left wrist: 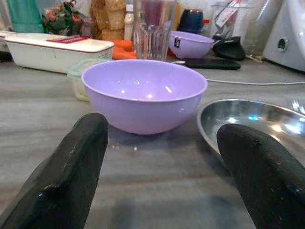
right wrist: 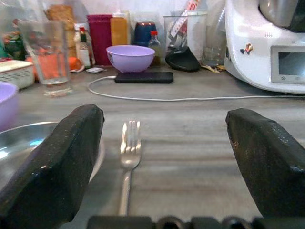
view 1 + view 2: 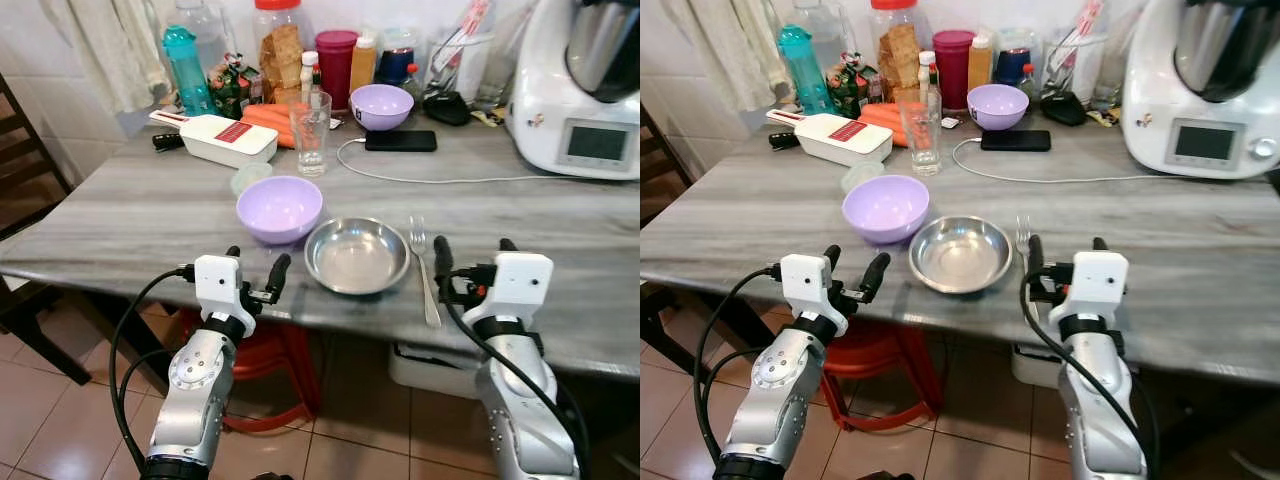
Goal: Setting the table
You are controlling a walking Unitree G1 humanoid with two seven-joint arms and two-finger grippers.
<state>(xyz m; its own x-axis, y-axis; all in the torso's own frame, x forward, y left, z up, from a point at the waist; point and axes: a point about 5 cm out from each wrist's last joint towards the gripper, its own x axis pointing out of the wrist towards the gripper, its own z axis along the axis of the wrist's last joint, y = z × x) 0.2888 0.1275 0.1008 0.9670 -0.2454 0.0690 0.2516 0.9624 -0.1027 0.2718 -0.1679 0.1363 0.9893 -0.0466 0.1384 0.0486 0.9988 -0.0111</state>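
A steel plate (image 3: 357, 256) lies near the table's front edge, with a lilac bowl (image 3: 279, 208) touching its left side and a fork (image 3: 424, 268) lying just to its right. My left gripper (image 3: 254, 267) is open at the front edge, level with the table top, pointing at the lilac bowl (image 1: 144, 93). My right gripper (image 3: 474, 256) is open too, above the table just right of the fork's handle; the fork (image 2: 128, 151) lies untouched. A clear drinking glass (image 3: 310, 132) stands behind the bowl.
A second lilac bowl (image 3: 381, 105), a phone (image 3: 400, 141) with a white cable, a white grater box (image 3: 214, 138), bottles and jars crowd the back. A white kitchen machine (image 3: 580, 90) stands back right. A red stool (image 3: 268, 365) sits under the table, a dark chair (image 3: 20, 170) at left.
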